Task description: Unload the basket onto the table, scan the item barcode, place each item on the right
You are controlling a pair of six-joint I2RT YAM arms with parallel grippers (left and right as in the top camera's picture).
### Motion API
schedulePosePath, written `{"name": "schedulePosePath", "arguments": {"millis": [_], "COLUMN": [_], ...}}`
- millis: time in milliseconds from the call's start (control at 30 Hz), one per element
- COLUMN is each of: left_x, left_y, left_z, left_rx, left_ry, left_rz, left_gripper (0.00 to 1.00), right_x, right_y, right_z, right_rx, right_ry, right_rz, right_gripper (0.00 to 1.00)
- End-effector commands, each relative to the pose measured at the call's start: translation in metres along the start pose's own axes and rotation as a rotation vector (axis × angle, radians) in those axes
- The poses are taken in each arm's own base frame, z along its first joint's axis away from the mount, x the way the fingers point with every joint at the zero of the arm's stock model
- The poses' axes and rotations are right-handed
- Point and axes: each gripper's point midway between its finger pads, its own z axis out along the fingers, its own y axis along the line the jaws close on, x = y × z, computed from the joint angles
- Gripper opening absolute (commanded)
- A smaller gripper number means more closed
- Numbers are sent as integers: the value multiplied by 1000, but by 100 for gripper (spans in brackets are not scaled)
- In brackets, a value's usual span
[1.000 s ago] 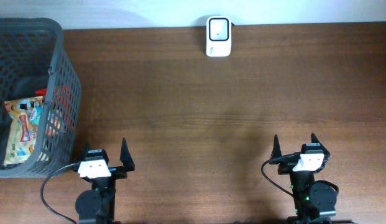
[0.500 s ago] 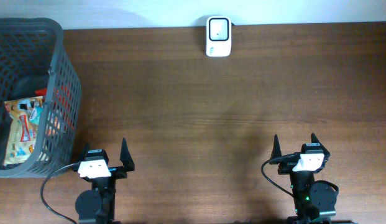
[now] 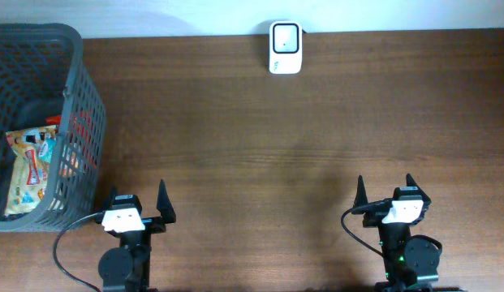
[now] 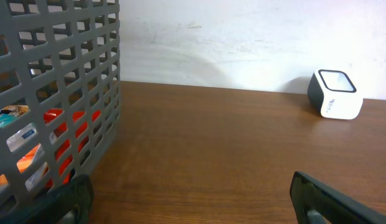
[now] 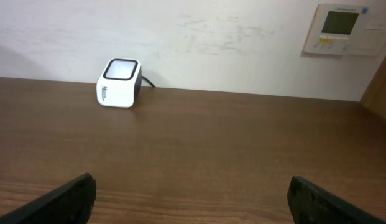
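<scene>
A white barcode scanner [image 3: 285, 36] stands at the table's far edge by the wall; it also shows as the scanner [image 4: 335, 94] at the right of the left wrist view and the scanner [image 5: 119, 83] at the left of the right wrist view. Packaged items [image 3: 30, 169] lie in a grey mesh basket [image 3: 73, 89] at the far left; orange and red packs [image 4: 53, 134] show through its mesh. My left gripper [image 3: 136, 200] is open near the front edge, just right of the basket. My right gripper [image 3: 384, 191] is open at the front right. Both hold nothing.
Bare brown wood table [image 3: 260, 146] spreads between the grippers and the scanner. A white wall runs behind the table, with a wall control panel [image 5: 345, 29] at the upper right of the right wrist view.
</scene>
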Motion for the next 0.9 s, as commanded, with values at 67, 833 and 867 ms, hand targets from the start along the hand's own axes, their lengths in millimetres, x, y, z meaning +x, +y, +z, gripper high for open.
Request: {"name": "schedulePosePath", "arguments": {"millis": [67, 833, 867], "left_x": [1, -24, -32], "left_y": [3, -79, -84], "left_z": [0, -21, -24], "left_rx": [-13, 477, 507], "left_ry": [-3, -99, -131], "left_rz": [-9, 16, 25], "left_gripper": [99, 99, 99], "right_x": [3, 3, 3], "right_y": [3, 3, 3], "right_z": [0, 0, 0], "right_rx": [-15, -15, -15], "right_ry": [6, 6, 6], "right_rz": [-8, -8, -7], "right_gripper": [98, 98, 98]}}
